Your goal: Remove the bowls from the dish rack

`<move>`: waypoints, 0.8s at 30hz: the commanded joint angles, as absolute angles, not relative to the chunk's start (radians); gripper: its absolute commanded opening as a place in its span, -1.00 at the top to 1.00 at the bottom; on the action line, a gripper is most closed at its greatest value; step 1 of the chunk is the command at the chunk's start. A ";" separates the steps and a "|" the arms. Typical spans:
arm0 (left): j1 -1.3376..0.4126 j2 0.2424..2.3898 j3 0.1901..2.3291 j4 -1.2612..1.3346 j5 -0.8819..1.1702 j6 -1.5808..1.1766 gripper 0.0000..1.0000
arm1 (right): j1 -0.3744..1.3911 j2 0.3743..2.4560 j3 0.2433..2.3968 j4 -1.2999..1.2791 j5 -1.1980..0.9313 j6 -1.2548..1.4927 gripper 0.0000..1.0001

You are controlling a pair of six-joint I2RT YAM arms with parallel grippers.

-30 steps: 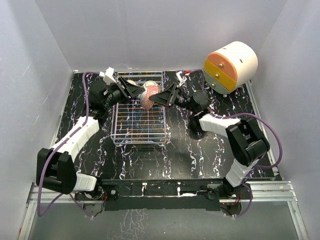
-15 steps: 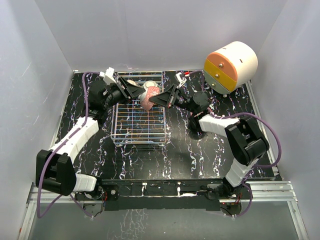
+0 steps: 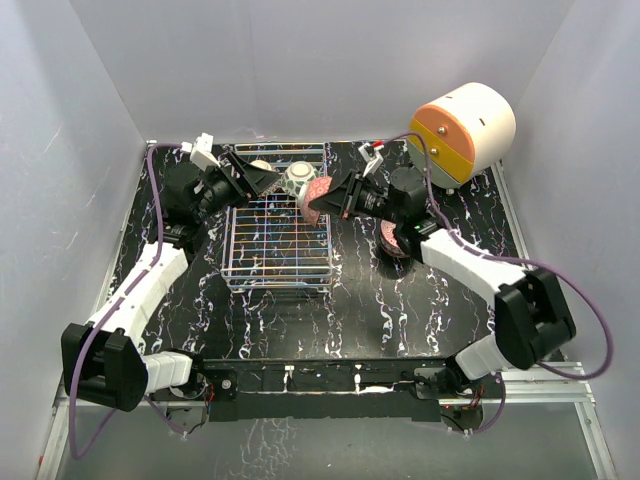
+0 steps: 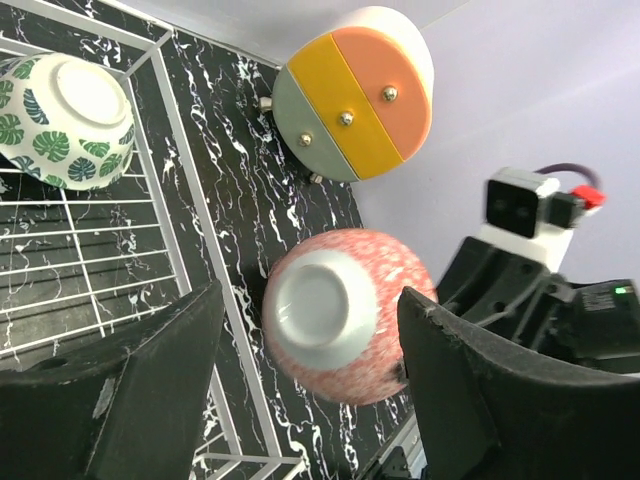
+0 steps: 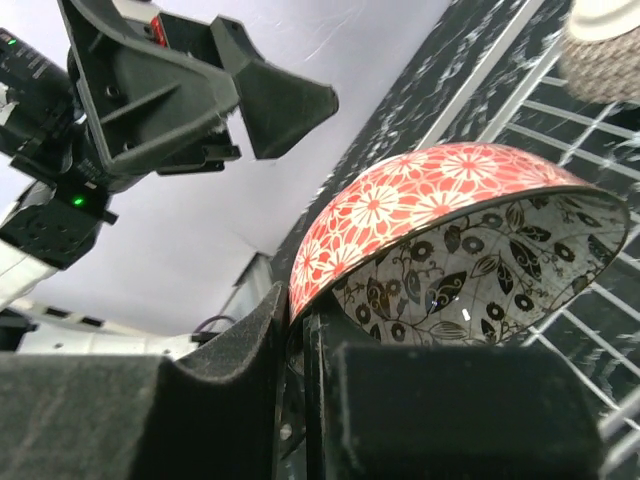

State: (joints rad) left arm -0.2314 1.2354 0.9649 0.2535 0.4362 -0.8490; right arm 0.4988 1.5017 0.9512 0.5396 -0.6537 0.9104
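Black marbled worktop (image 3: 300,320) fills the lower part of the top view. Above it sits the wire dish rack (image 3: 275,282), with no bowls in its near rows.

At frame centre the right claw (image 3: 314,202) is clamped on the rim of the red floral bowl (image 3: 317,189). The right wrist view shows one finger outside the bowl and one against its black-vine interior. The bowl hangs tilted at the rack's far right edge, its white foot ring turned toward the left arm.

A second ago the left claw (image 3: 262,176) met the right one at this bowl over the rack's far end. It now stands spread wide, with nothing in its grip and clear of the bowl. In the same interval the right claw closed on the rim and the bowl shifted toward the right of the frame.

Judged from this, the left-to-right hand-over is complete and the bowl is ready to be carried off to the worktop. Another reddish bowl (image 3: 392,241) already lies there under the right forearm.

Farther back, a green-leaf bowl (image 3: 296,180) rests in the rack's far right corner with its foot ring showing. A beige speckled bowl (image 3: 260,165) sits to its left. Both are yet to be unloaded. At upper right stands the white-and-orange drawer unit (image 3: 465,125).
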 commanded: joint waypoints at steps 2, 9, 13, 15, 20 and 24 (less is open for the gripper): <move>-0.225 1.196 0.983 0.208 0.416 -0.799 -0.38 | 0.485 1.354 1.125 0.080 -0.478 0.587 0.85; -0.224 1.209 0.961 0.206 0.415 -0.790 -0.38 | 0.472 1.332 1.286 -0.408 -0.166 0.398 0.85; -0.224 1.220 0.958 0.211 0.416 -0.792 -0.38 | 0.471 1.345 1.346 -0.593 0.050 0.323 0.85; -0.225 1.222 0.954 0.214 0.419 -0.793 -0.38 | 0.472 1.362 1.352 -0.667 0.150 0.307 0.85; -0.225 1.229 0.943 0.225 0.424 -0.796 -0.38 | 0.472 1.409 1.333 -0.737 0.304 0.292 0.85; -0.225 1.234 0.931 0.233 0.439 -0.795 -0.39 | 0.472 1.441 1.314 -0.738 0.353 0.288 0.85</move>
State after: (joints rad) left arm -0.2310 1.2358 0.9413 0.2092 0.4179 -0.8040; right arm 0.4740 1.4380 1.2881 -0.7506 0.2157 0.3214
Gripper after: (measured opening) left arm 0.690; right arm 0.113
